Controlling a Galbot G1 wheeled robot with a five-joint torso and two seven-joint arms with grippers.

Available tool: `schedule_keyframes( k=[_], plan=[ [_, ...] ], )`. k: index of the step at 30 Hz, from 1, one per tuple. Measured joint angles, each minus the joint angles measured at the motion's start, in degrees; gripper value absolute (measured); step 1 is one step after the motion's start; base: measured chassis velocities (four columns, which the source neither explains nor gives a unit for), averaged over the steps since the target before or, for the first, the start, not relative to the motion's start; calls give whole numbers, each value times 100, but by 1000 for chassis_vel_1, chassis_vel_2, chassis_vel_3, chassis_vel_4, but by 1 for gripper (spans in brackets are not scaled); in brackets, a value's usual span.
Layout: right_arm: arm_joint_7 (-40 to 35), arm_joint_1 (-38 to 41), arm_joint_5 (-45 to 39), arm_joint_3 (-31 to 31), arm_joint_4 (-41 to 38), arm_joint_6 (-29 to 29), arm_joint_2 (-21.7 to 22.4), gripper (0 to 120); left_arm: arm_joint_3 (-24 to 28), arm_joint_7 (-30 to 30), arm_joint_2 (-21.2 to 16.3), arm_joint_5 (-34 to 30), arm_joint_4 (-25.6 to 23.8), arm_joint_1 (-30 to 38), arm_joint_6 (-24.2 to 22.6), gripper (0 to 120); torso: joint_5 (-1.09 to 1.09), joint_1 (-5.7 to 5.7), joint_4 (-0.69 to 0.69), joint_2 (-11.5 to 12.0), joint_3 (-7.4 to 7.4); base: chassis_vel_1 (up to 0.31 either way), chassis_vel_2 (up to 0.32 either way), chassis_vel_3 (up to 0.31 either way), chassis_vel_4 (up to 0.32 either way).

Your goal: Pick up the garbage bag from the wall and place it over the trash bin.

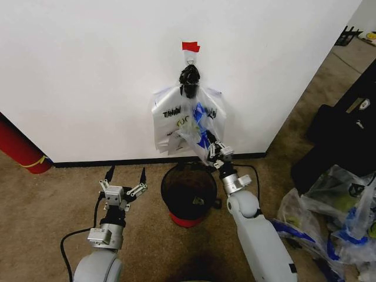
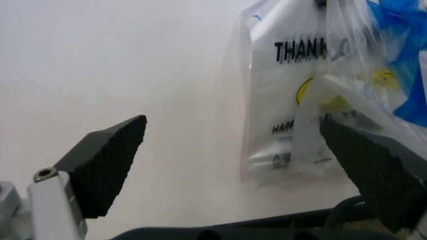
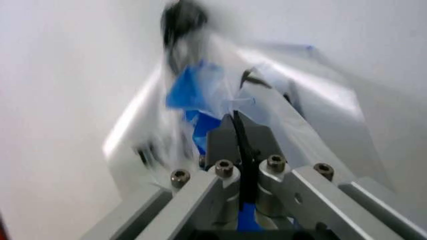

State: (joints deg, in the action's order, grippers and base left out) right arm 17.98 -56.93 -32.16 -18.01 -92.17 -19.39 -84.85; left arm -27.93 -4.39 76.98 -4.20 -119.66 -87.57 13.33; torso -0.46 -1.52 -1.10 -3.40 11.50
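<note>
Wall (image 1: 88, 76), plain white painted with black baseboard, carries a small hook at 12 o'clock under red tape strip (image 1: 190, 46). Round black wire-mesh trash bin (image 1: 189, 189) with red base sits on carpet directly below. Thin crinkly translucent-white garbage bag (image 1: 202, 120) with blue patches hangs from hook, overlapping white "THANK YOU" bag (image 1: 170, 123). Right gripper (image 1: 214, 151) is clamped on garbage bag's lower edge, at bin's 1 o'clock. Left gripper (image 1: 126, 175) spread wide, empty, at bin's 9 o'clock. Lift handles up off hook, don't drag the neighbour bag. Wall corner and clutter crowd 3 o'clock; left side roomy.
</note>
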Motion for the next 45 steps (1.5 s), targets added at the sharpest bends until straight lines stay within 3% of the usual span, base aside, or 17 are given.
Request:
schedule_keyframes(
  k=[5,10,13,17,20,22,31,37,41,45],
  plan=[
    [30,-306,-1834,-62,-519,428,-8,0,169,0,-86,0,4,278,-17,100,0,0,0,0,0,0,0,0,0],
    [17,-510,-2822,-147,-738,640,-86,0,487,78,-314,-142,43,695,-12,100,0,0,-1,0,0,0,0,0,0],
    [52,-573,-3036,-164,-758,671,-136,0,619,185,-402,-405,51,850,-50,100,1,0,-1,0,1,0,0,0,0],
    [118,-681,-3618,-292,-824,796,-297,0,890,600,-576,-1452,60,1173,-265,100,0,-1,-1,0,1,0,0,0,0],
    [40,-654,-4068,-393,-832,876,-425,0,955,1044,-652,-1890,127,1327,-366,100,0,-1,-2,1,1,0,0,0,0],
    [-6,-625,-4237,-427,-833,914,-476,0,976,1152,-684,-1924,162,1388,-424,100,1,-1,4,1,1,0,0,0,0],
    [-89,-668,-4499,-600,-917,970,-642,0,1819,1361,-1162,-2014,570,2717,-1068,100,2,-1,-1,1,1,0,0,0,0],
    [-79,-735,-4430,-604,-920,967,-686,0,2715,1179,-1383,-1824,911,3554,-1287,100,1,-1,-1,1,1,0,0,0,0],
    [-42,-789,-4337,-578,-927,959,-721,0,3155,1110,-1381,-922,1462,4055,-1245,100,1,-1,0,1,2,0,0,0,0],
    [1,-821,-4272,-559,-928,951,-725,0,3340,1011,-1318,-273,1708,4320,-1311,100,1,-1,1,1,2,0,0,0,0]
  ],
)
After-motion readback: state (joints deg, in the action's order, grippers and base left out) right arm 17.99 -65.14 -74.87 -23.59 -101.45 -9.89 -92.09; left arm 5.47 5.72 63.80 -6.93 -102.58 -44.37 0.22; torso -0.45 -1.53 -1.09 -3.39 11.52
